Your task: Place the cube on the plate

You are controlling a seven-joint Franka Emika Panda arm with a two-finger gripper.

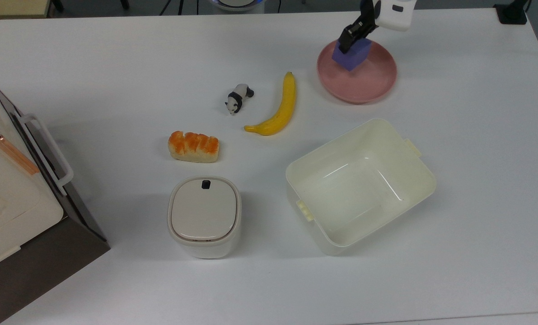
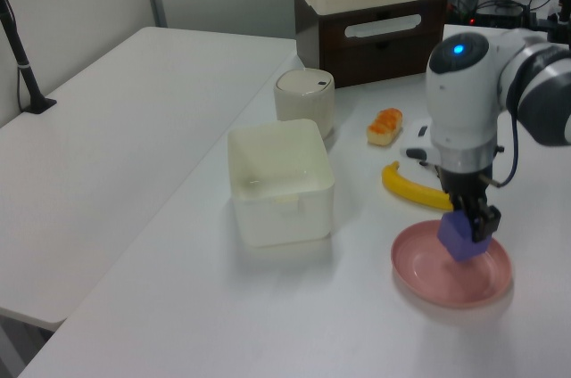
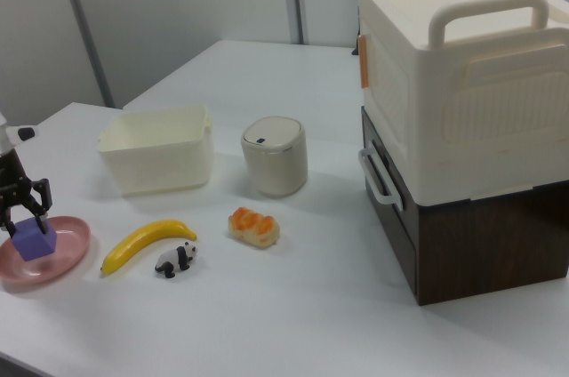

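Note:
The blue-purple cube [image 1: 352, 54] hangs tilted over the far half of the pink plate [image 1: 369, 85], with my gripper [image 1: 353, 43] shut on it from above. In the left view the cube [image 2: 459, 238] sits low over the plate [image 2: 443, 292], held by the gripper [image 2: 473, 223]. The right view shows the cube [image 3: 36, 240] inside the rim of the plate [image 3: 62, 258] under the gripper [image 3: 23, 210]. I cannot tell if the cube touches the plate.
A banana [image 1: 278, 108] lies just left of the plate in the top view, with a toy panda [image 1: 237, 99] and a bread loaf [image 1: 193, 146] further left. A cream tub [image 1: 413, 178] and a lidded bin [image 1: 204, 215] stand nearer. A tall cabinet [image 1: 7, 194] fills the top view's left edge.

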